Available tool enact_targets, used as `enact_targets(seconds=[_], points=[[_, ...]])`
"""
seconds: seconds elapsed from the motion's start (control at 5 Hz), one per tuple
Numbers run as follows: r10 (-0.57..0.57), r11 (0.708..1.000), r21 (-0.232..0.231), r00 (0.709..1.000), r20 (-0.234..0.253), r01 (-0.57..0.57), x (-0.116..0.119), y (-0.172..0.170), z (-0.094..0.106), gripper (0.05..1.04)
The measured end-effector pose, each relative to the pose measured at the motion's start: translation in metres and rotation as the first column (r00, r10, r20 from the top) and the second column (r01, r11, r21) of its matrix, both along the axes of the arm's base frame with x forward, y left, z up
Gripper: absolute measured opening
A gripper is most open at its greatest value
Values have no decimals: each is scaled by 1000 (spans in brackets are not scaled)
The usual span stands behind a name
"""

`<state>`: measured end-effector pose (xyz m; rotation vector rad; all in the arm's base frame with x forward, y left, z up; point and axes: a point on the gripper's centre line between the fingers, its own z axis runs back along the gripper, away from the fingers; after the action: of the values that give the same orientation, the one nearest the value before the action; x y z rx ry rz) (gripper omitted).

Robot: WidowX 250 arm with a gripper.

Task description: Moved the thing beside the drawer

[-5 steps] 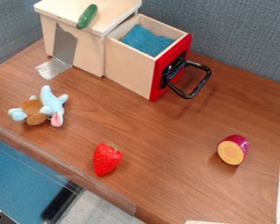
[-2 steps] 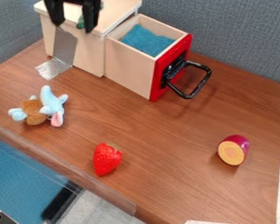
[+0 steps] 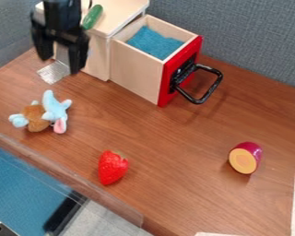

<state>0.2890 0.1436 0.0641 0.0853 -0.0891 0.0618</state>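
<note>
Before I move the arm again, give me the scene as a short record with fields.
hand: upper left, in front of the box in this view; fingers apart, nothing between them
drawer: pulled open, blue cloth inside, black handle on its red front
cucumber: on top of the box
plush: on the table, left
strawberry: on the table, near the front edge
cut vegetable: on the table, right

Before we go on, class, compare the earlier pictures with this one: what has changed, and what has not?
The gripper, absent at first, came in at the upper left and then moved down the picture and slightly left, toward the plush toy. Its jaws are apart; nothing was taken hold of or let go. The plush toy, cucumber, strawberry, purple-skinned cut vegetable and open drawer stayed put.
</note>
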Motion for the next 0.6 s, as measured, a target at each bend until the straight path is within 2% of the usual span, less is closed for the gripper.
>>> enact_targets(seconds=[0.2, 0.4, 0.6], points=[[-31, 999, 40, 999, -44, 33, -19, 8, -16, 999], [-14, 998, 60, 997, -72, 18, -25, 14, -18, 999], [61, 997, 59, 984, -165, -52, -31, 18, -33, 999]])
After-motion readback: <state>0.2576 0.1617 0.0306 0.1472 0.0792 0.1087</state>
